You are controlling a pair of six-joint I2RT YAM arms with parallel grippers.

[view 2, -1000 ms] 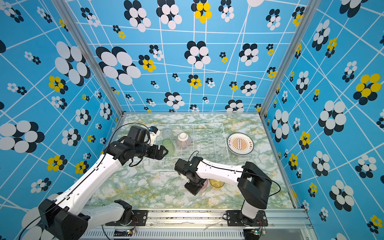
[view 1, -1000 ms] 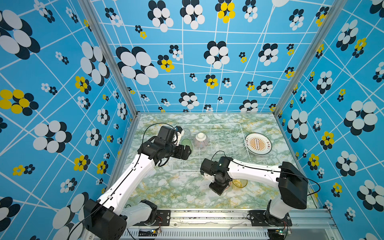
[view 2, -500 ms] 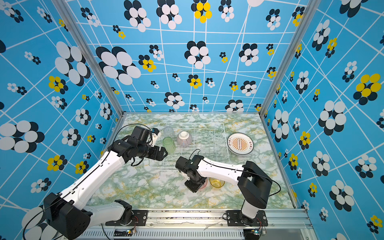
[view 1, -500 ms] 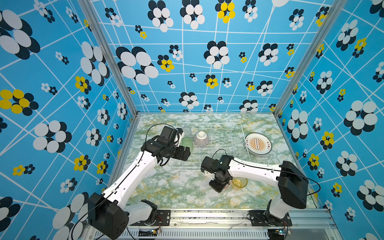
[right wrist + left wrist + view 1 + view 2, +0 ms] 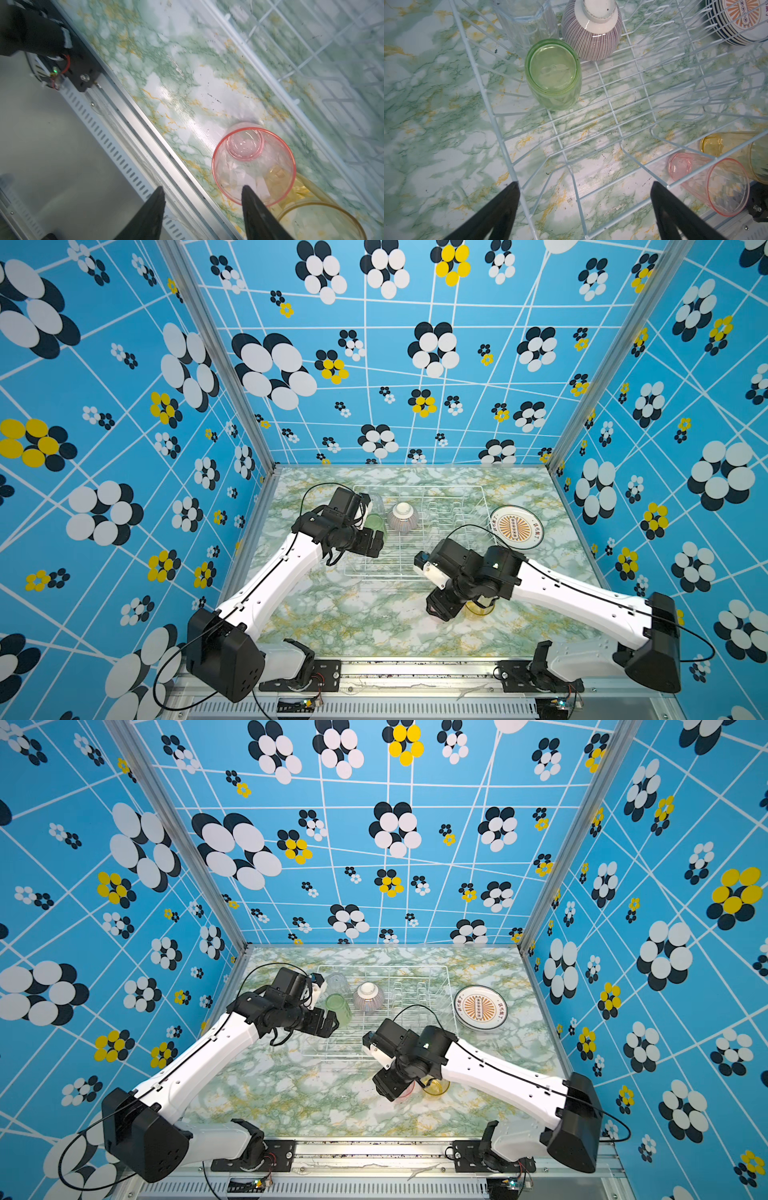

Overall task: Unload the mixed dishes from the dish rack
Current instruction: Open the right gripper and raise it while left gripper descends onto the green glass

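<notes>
1. Both top views give the layout. The dish rack [image 5: 419, 487] sits mid-frame on the marbled green surface [image 5: 374, 622], and the plates [image 5: 515, 526] are just right of it, outside the wire. Only the left wrist view shows their rims piled up as a stack
2. In the rack's upper left corner sit the clear tumbler [image 5: 527, 18], the green tumbler [image 5: 553, 74] and the striped bowl [image 5: 591, 31]. The bowl is flipped foot-up and all three are bunched close
3. The pink tumbler [image 5: 253, 166] is mostly hidden in the top views. The right wrist view looks down its open mouth: it's on the surface outside the rack, with the amber tumbler [image 5: 320, 220] just beside it. Can't tell if they touch
4. Left jaws are spread wide over the rack's left rim wire, holding nothing, with the green tumbler ahead and apart
5. Right jaws are parted too, not pinching. One tip overlaps the pink rim, the other is off to the side of it
6. Textures: thin white wire grid, translucent faceted tumblers, glossy bowl with fine ribbed stripes
7. Room: the divider prongs [image 5: 449, 514] fill the rack's right half, and there's bare surface lower centre of the frame. The pink tumbler stands near the metal front rail [image 5: 143, 133]
</notes>
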